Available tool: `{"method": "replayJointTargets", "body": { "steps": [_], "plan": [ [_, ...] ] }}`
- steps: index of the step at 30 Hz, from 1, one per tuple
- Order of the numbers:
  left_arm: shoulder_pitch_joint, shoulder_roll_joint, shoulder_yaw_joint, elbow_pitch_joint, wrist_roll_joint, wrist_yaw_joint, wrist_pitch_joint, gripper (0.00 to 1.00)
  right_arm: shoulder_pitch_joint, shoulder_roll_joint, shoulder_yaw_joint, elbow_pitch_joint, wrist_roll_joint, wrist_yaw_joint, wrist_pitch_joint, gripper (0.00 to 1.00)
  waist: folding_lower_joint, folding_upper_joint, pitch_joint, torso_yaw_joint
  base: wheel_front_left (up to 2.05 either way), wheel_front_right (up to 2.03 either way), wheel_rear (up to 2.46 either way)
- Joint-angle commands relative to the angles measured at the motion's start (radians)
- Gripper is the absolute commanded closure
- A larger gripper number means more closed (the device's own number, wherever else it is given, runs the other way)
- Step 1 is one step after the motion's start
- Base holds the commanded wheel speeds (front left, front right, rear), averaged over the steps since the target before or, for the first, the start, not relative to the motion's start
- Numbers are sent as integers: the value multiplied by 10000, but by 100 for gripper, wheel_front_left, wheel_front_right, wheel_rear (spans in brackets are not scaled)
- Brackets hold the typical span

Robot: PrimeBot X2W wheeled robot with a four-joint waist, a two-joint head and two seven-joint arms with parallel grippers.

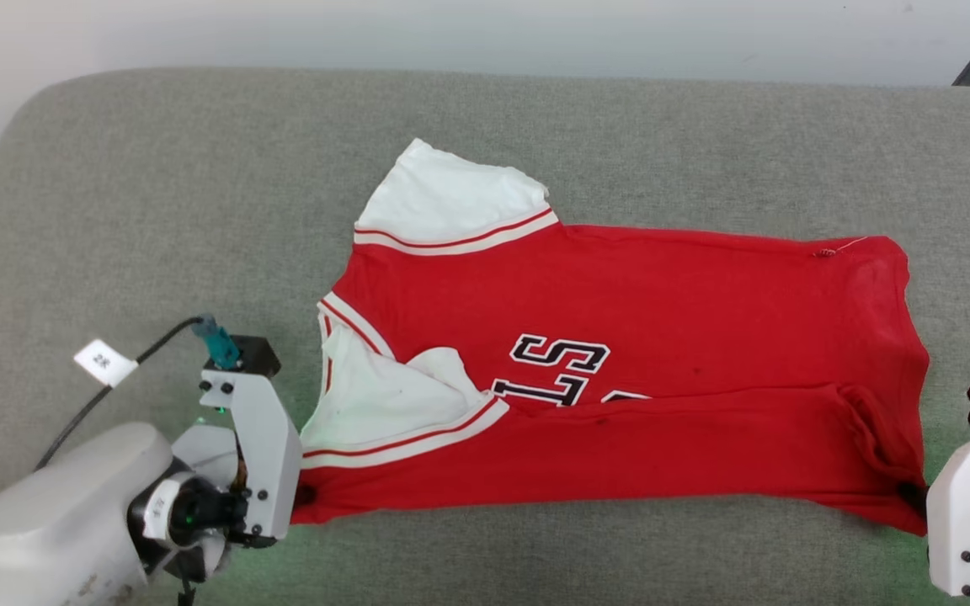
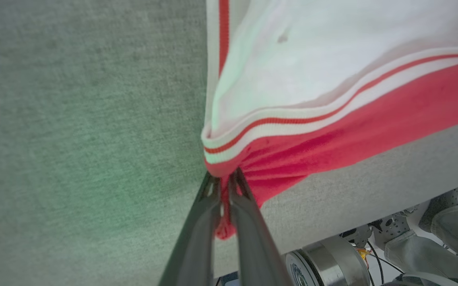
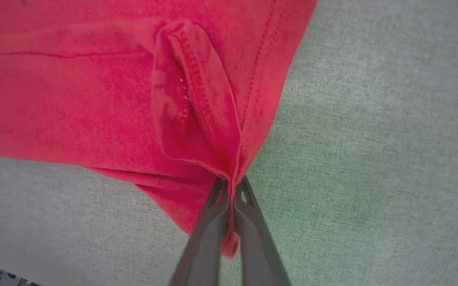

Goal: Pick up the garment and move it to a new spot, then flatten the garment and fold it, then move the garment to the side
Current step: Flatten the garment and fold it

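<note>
Going from the left: the left end effector has its two long dark fingers pinched shut on the near-left corner of the red basketball-style shirt with white short sleeves. It's gripping a bunch of red fabric right below the red-and-white striped trim. A black cable with a little white tag runs off that wrist.

The shirt is lying sideways in the middle of the grey fabric-covered bench, neck and sleeves toward the robot's left and hem toward its right. The far white sleeve lies flat and sticks out the far side. The near white sleeve is rumpled and tucked in over the chest. A long strip of red along the near side is folded up over the front, so only part of the black white-edged lettering shows. The near edge sits close to the bench's front edge.

Over on the right, the hem looks a bit wavy, with a loose thread at the far corner. The right end effector is clamped shut on the near-right hem corner, where the fabric puckers into a fold at the fingertips.
</note>
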Motion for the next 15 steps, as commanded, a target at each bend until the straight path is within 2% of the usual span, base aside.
{"method": "replayJointTargets", "body": {
  "steps": [1,2,3,4,5,6,15],
  "plan": [
    [298,55,-119,-3,53,100,-22,88,103,9,-52,106,-128,-23,-56,100,0,0,22,-11,0,0,0],
    [354,39,-137,-15,77,92,-78,58,109,29,-27,159,-120,-23,-68,100,0,0,30,-19,0,0,0],
    [384,21,-118,-7,107,88,-176,17,86,50,-2,204,-132,-23,-92,97,0,0,38,-27,0,0,0],
    [408,1,-96,24,110,108,-254,0,38,55,41,237,-145,-23,-153,74,0,0,45,-34,0,0,0],
    [438,-14,-94,66,96,143,-288,0,-5,40,111,251,-128,-23,-193,31,0,0,48,-41,0,0,0],
    [460,-9,-98,84,89,138,-279,0,-33,11,171,277,-49,-23,-224,0,0,0,45,-50,0,0,0],
    [-398,762,162,-792,407,387,24,0,-172,-80,-31,-394,274,-21,-491,0,0,0,50,-259,0,0,0]
  ]
}}
